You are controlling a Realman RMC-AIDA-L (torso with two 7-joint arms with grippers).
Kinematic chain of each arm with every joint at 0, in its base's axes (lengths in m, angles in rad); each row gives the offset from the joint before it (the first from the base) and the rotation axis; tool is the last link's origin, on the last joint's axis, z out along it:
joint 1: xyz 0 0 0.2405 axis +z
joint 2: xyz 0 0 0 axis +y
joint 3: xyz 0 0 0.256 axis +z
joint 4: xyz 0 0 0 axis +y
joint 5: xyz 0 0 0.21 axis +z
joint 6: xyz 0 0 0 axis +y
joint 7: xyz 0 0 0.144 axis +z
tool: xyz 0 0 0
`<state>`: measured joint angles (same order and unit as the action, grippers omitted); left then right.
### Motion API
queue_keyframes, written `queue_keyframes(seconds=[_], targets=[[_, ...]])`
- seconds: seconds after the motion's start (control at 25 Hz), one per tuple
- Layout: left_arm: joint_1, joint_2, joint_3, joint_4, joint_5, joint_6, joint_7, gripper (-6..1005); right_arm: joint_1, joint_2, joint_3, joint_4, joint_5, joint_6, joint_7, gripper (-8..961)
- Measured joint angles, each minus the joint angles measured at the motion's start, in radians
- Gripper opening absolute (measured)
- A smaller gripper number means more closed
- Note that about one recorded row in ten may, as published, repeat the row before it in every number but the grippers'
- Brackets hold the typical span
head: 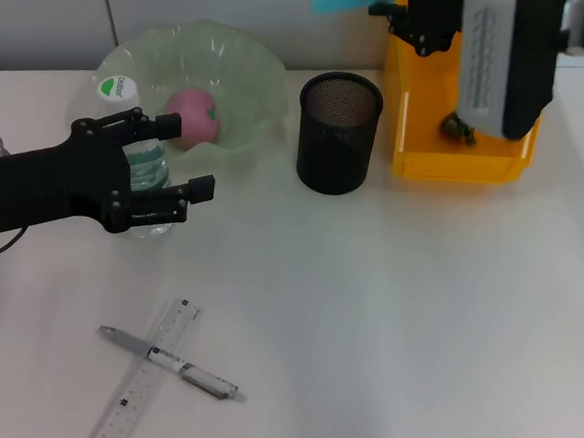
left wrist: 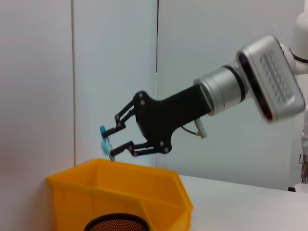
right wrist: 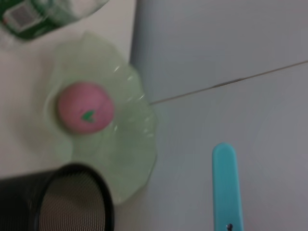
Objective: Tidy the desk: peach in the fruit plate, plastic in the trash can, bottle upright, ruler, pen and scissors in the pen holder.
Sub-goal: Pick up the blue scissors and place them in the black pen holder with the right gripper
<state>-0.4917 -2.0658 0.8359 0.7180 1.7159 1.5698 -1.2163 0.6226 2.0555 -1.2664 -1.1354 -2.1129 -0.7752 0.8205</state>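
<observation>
1. Surface [head: 385, 316]: white; the ruler [head: 146, 374] and pen [head: 172, 361] lie crossed on it, well apart from both grippers and not yet put away.
2. Trash can [head: 457, 155]: directly below the right gripper; a small dark-green item lies inside.
3. Fruit plate [head: 247, 71]: just beyond the left gripper, with the peach [head: 192, 117] already in it.
4. Pen holder [head: 338, 132]: between the two grippers, nothing seen in it.
5. Bottle [head: 140, 163]: upright, standing beyond the left jaws.
6. Left gripper [head: 176, 161]: jaws spread, clear of the bottle; released, by my judgement.
7. Right gripper [left wrist: 108, 143]: raised above the trash can, jaws clenched on the scissors [left wrist: 104, 143].
8. Step in hand: stowing the scissors. The next move calls for carrying them sideways to over the pen holder, then lowering them tip-down before release.
</observation>
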Motion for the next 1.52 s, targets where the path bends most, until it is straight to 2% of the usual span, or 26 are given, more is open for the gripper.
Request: queue_keyframes(seconds=[0.24,0.68,1.0,1.28,1.52], targets=[[0.009,0.001,0.008,-0.001,0.009,-0.011,0.005,859,-0.043,0.012,-0.141,-0.01,-0.036,0.211,-0.181,241],[0.017,0.001,0.009,-0.006,0.014,-0.036,0.025,859,-0.109,0.032,-0.339,-0.045,-0.111,0.492,-0.471,241],[0.019,0.0,0.009,-0.051,0.014,-0.056,0.071,859,-0.173,0.033,-0.463,-0.037,-0.291,0.628,-0.514,242],[0.019,-0.002,0.009,-0.086,0.005,-0.066,0.134,858,-0.189,0.029,-0.52,-0.024,-0.394,0.706,-0.517,242],[0.012,-0.003,0.002,-0.117,0.005,-0.078,0.183,858,-0.188,0.029,-0.554,0.045,-0.468,0.786,-0.532,243]])
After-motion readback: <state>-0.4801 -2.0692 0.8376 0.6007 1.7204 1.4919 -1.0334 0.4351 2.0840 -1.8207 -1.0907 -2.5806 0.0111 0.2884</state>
